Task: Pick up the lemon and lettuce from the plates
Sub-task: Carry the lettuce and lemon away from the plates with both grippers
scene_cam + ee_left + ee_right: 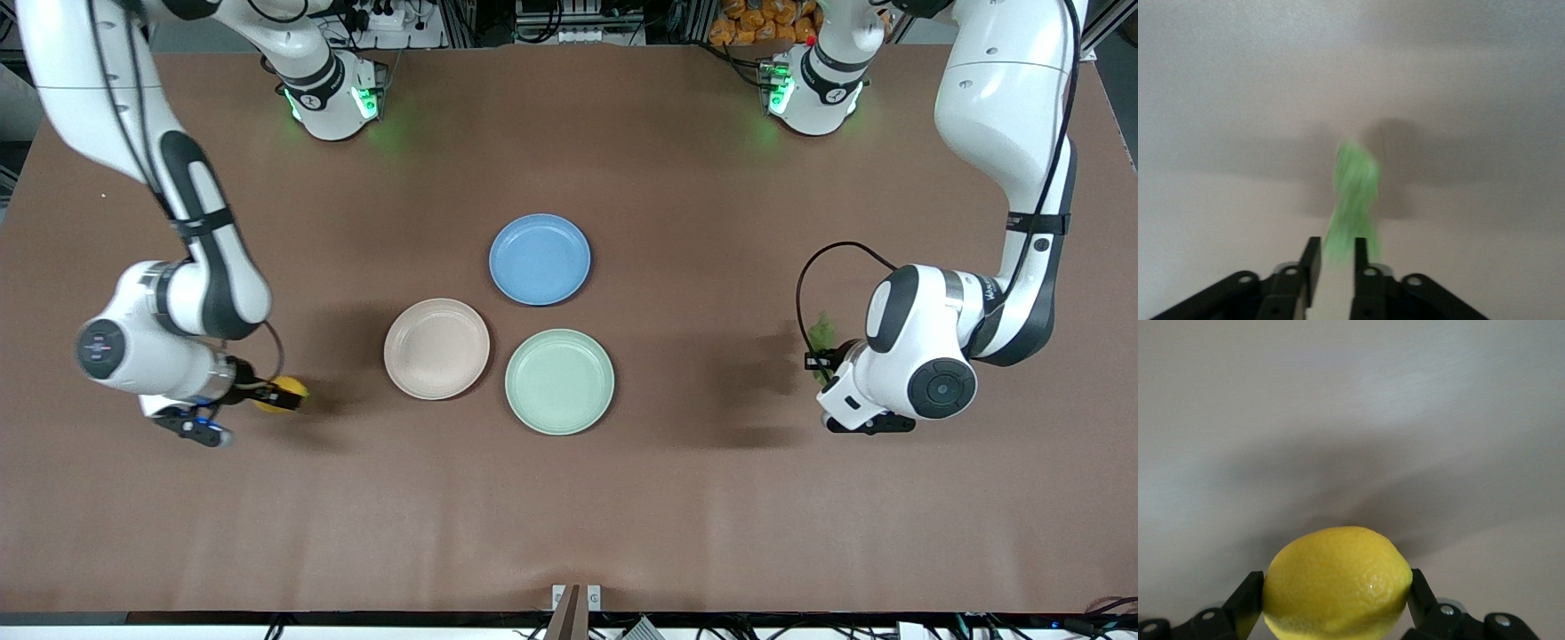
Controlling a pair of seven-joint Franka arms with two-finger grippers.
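Note:
The yellow lemon [284,391] [1338,583] is held just above the table at the right arm's end, with my right gripper [274,395] [1337,603] shut on its two sides. At the left arm's end the green lettuce [820,333] [1355,193] shows as a blurred leaf just off the tips of my left gripper [823,360] [1336,250]. Its fingers stand a little apart, with bare table showing between them. The beige-pink plate [436,348] and the mint green plate [559,381] lie side by side at mid-table, both bare.
A blue plate [540,259] lies farther from the front camera than the other two plates, with nothing on it. Brown tabletop stretches around the plates. Both arm bases stand along the table's edge farthest from the front camera.

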